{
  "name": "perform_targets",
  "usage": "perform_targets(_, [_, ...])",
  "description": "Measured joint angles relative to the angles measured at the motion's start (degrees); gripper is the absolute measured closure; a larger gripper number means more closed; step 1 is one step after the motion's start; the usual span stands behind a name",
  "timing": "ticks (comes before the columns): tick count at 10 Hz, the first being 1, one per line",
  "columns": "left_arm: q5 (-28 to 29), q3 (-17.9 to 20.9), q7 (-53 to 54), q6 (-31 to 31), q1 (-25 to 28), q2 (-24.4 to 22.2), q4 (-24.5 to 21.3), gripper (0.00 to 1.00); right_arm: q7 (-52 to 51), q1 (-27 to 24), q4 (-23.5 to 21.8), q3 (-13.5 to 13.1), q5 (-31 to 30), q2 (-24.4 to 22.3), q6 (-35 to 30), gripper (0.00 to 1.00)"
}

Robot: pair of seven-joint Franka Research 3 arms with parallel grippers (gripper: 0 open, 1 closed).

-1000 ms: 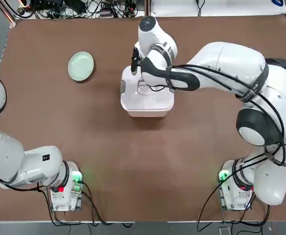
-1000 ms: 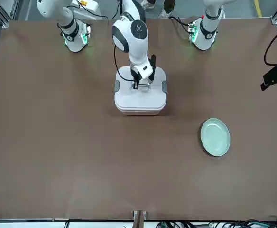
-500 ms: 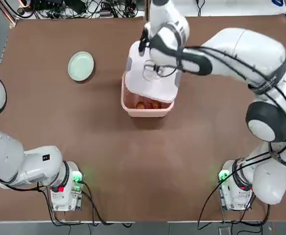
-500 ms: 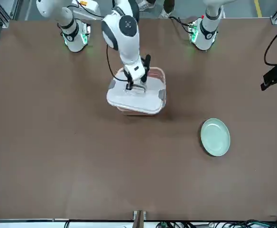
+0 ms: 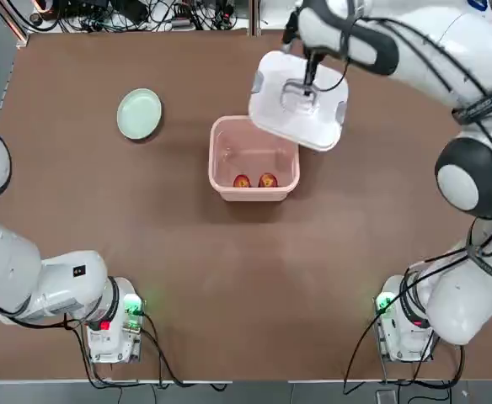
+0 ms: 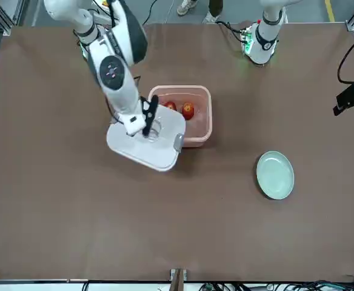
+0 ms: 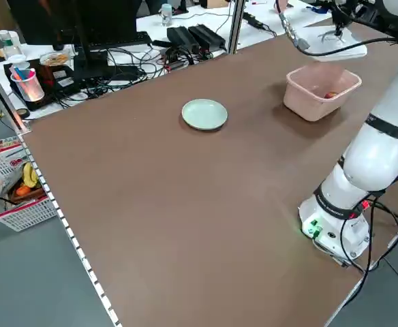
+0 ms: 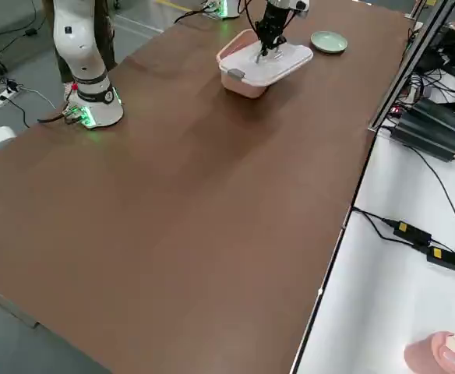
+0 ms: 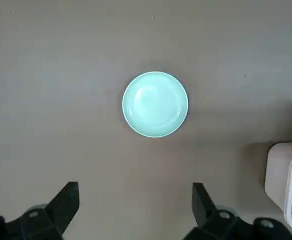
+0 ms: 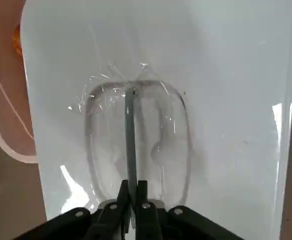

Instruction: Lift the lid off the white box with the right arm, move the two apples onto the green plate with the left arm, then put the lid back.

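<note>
Overhead, right end effector (image 5: 307,84) pinching lid (image 5: 296,101) handle, covering white box (image 5: 254,160) corner; left end effector (image 9: 136,210) spread.

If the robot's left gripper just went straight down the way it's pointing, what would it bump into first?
Probably the green plate. The left gripper points down at the table with its fingers open, and the plate sits just ahead of them, so it might touch bare table beside it instead.

A: Is the way down into the white box (image 5: 254,160) free?
B: Mostly. The lid (image 5: 297,100) hangs above its far right corner, gripped by the right gripper (image 5: 307,82), so that corner is covered.
A: And toward the green plate (image 5: 139,114)?
B: Bare table (image 5: 229,278) lies between plate and box; nothing stands on the left side.
</note>
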Motion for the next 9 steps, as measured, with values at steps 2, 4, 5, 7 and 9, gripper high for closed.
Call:
perform_targets(2, [0.0, 0.0, 0.0, 0.0, 0.0, 0.0, 0.0, 0.00, -5.4, -3.2, 0.1, 0.0, 0.9, 0.0, -0.9, 0.93])
perform_targets(4, [0.0, 0.0, 0.0, 0.0, 0.0, 0.0, 0.0, 0.00, -9.9, -4.6, 0.1, 0.1, 1.7, 0.0, -3.9, 0.93])
perform_targets(5, [0.0, 0.0, 0.0, 0.0, 0.0, 0.0, 0.0, 0.00, -11.3, -5.1, 0.1, 0.1, 2.2, 0.1, -5.7, 0.93])
perform_targets(7, [0.0, 0.0, 0.0, 0.0, 0.0, 0.0, 0.0, 0.00, -14.4, -6.1, 0.1, 0.1, 2.9, 0.3, -8.9, 0.93])
perform_targets(9, [0.0, -0.1, 0.0, 0.0, -0.1, 0.0, 0.0, 0.00, -17.7, -7.7, 0.0, 0.1, 3.5, 0.5, -11.4, 0.93])
